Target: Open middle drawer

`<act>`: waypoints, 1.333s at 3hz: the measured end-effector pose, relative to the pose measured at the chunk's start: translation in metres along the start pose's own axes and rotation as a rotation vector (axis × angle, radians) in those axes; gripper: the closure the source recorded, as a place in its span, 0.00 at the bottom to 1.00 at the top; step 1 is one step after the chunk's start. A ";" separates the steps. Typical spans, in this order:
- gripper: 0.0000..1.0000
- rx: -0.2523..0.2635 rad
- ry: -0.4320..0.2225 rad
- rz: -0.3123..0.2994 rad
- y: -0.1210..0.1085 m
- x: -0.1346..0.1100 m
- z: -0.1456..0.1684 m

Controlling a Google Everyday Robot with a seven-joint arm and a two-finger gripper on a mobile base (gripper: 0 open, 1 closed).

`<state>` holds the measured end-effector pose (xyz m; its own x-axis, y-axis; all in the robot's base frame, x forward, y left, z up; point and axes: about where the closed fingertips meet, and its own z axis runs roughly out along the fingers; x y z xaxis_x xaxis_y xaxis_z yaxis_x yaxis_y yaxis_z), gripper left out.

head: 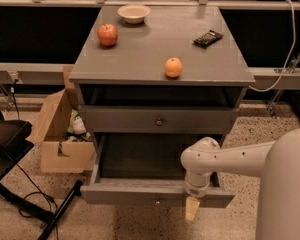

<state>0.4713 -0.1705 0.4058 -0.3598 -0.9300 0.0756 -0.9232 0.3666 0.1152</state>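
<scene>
claw [192,207] at five o'clock, hanging over the front edge of the middle drawer [125,194], grip state cannot be told, drawer pulled out at six o'clock, wide flat grey front, small round knob [157,202]

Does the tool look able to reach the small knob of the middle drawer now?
Probably yes. The tool hangs at the front of the pulled-out middle drawer, just right of its knob, and nothing stands between them.
</scene>
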 end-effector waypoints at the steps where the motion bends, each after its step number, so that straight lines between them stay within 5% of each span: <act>1: 0.00 0.017 0.010 -0.019 -0.005 0.003 -0.007; 2: 0.00 0.078 -0.001 -0.042 -0.010 0.019 -0.040; 4: 0.00 0.203 -0.071 -0.124 0.008 0.060 -0.207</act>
<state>0.4701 -0.2179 0.6168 -0.2440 -0.9698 0.0024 -0.9665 0.2429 -0.0822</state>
